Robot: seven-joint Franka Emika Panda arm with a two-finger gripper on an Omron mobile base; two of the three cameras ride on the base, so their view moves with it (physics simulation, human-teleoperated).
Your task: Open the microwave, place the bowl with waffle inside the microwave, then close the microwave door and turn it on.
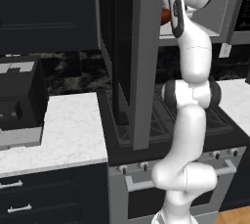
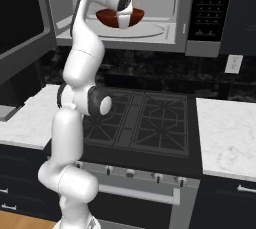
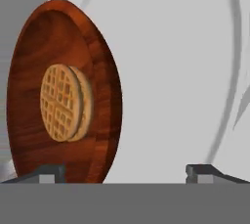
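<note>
Spread jaws flank the bowl (image 3: pixel 63 93), its waffle (image 3: pixel 61 102) visible from the hand, inside the microwave (image 2: pixel 165 3).

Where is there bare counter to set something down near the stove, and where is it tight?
Bare marble counter lies right of the stove, and another patch lies between the stove and the black appliance. It is tight inside the microwave, where the bowl and the gripper crowd the turntable.
</note>
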